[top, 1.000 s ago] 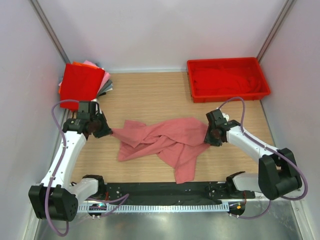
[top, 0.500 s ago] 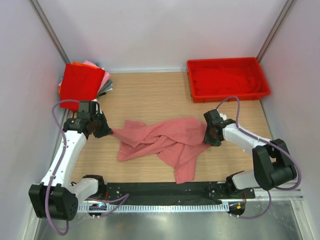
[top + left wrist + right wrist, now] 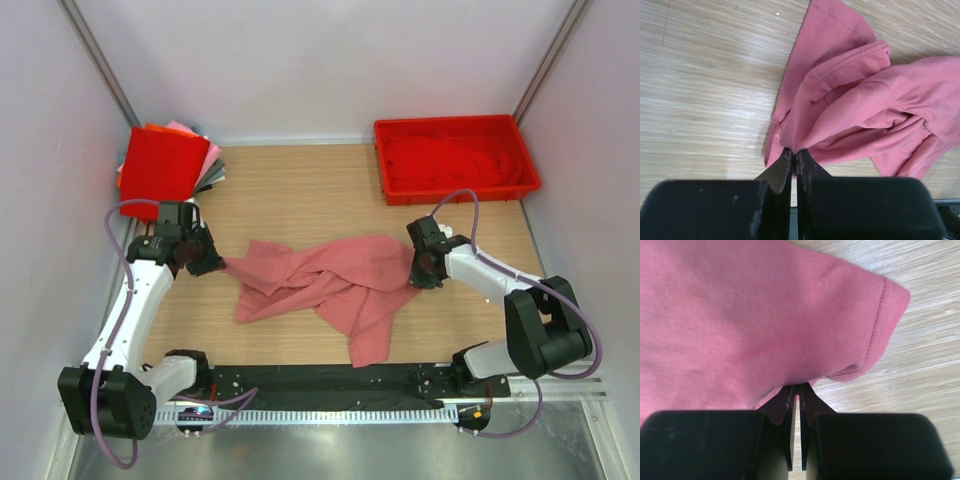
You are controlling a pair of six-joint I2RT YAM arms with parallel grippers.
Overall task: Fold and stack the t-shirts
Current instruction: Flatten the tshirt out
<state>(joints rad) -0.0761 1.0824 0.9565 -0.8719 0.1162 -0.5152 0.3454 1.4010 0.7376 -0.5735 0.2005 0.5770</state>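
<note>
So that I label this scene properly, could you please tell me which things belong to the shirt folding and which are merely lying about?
Job in hand:
salmon-pink t-shirt, pinched by left gripper and right gripper
folded stack
red cloth, probably next

Lying about:
red tray itself
table

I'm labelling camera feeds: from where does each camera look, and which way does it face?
Top external: above and behind the arm bases, facing down on the light wooden table; left arm and right arm show.
Left wrist: on that arm, facing down past its black jaws, shut on the crumpled salmon-pink cloth t-shirt.
Right wrist: likewise, its jaws shut on that t-shirt's sleeve hem.
Shared: all three show the t-shirt.
</note>
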